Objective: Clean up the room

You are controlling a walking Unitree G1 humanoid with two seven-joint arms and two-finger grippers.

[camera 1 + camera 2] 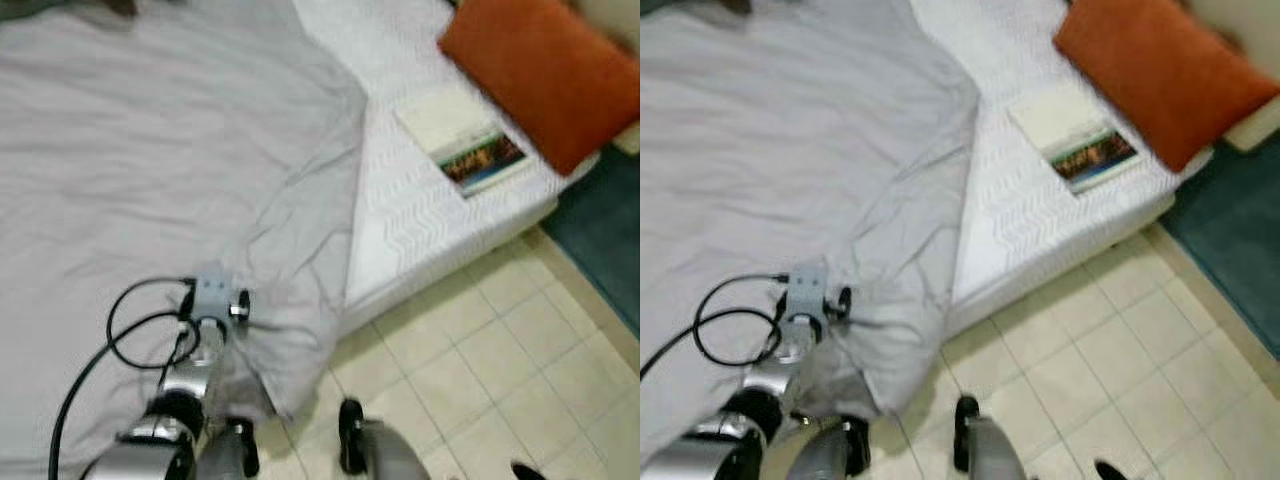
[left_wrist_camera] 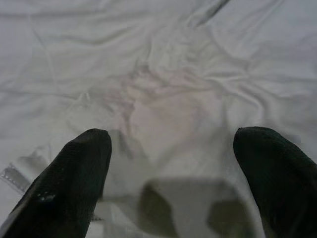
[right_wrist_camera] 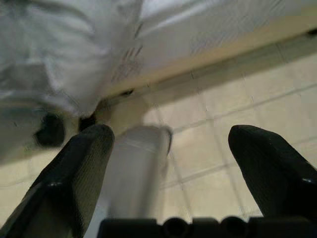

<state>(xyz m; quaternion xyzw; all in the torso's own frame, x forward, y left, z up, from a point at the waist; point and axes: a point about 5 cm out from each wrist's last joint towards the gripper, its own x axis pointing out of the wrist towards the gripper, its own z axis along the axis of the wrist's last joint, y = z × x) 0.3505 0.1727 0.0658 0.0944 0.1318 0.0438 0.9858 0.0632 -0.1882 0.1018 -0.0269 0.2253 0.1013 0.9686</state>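
Left gripper [image 2: 171, 163] hovers with its fingers [image 2: 74, 173] spread wide and nothing between them, low over the grey sheet [image 1: 150, 180] near the bed's foot corner; its arm [image 1: 195, 385] reaches forward over that corner. Right gripper [image 3: 168, 168] is likewise wide and empty, hanging idle over the tiled floor [image 1: 500, 370] beside the bed edge. The step in hand is judged to be straightening the sheet. To do it well, the left fingers should come down on a raised crease, not flat cloth, close on a firm fold, and draw it toward the bare mattress [image 1: 400, 200] so the wrinkles run out instead of bunching. The sheet covers the left part of the bed and leaves the right strip uncovered; its free edge runs diagonally from the far middle toward the near corner, where a pointed flap hangs over the side toward the floor. Its long axis lies along that edge. A book [image 1: 465, 145] and an orange pillow [image 1: 545, 70] rest on the bare mattress, well apart from the gripper.
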